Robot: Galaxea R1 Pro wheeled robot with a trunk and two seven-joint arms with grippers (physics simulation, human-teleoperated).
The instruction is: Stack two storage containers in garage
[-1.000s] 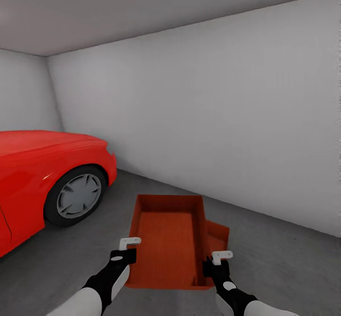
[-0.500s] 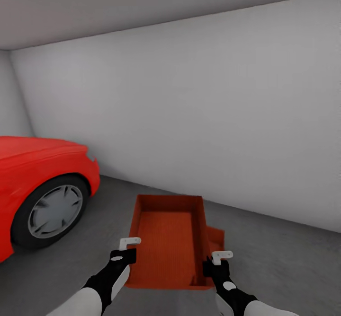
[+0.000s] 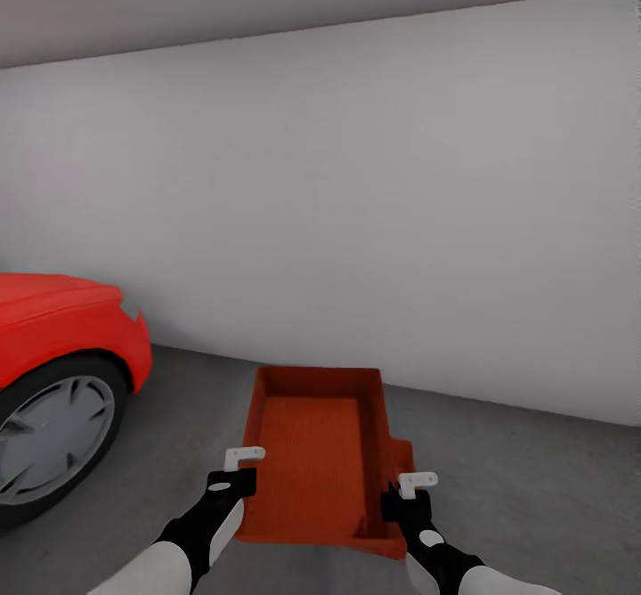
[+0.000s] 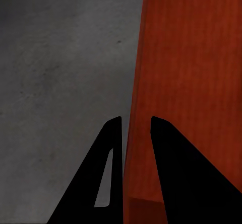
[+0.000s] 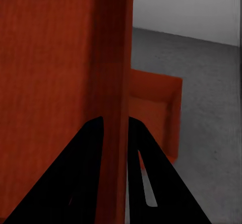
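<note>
In the head view an orange-red open-topped storage container (image 3: pixel 316 452) is held above the garage's dark grey concrete floor (image 3: pixel 516 488). My left gripper (image 3: pixel 242 486) is shut on its left wall and my right gripper (image 3: pixel 392 499) is shut on its right wall. The left wrist view has the black fingers (image 4: pixel 113 148) of the left gripper (image 4: pixel 136 119) pinching the thin wall. In the right wrist view my right gripper (image 5: pixel 115 118) clamps the other wall the same way. A second container (image 3: pixel 403 452) (image 5: pixel 156 108) sits lower, mostly hidden under the held one's right side.
A red car (image 3: pixel 53 346) with a grey-hubbed wheel (image 3: pixel 49 435) stands at the left. A plain white wall (image 3: pixel 356 221) runs across ahead. Bare concrete lies to the right of the containers.
The whole view has swung right: the car has slid toward the picture's left edge and the room corner has left it. Less of the lower container shows. Both grips are unchanged.
</note>
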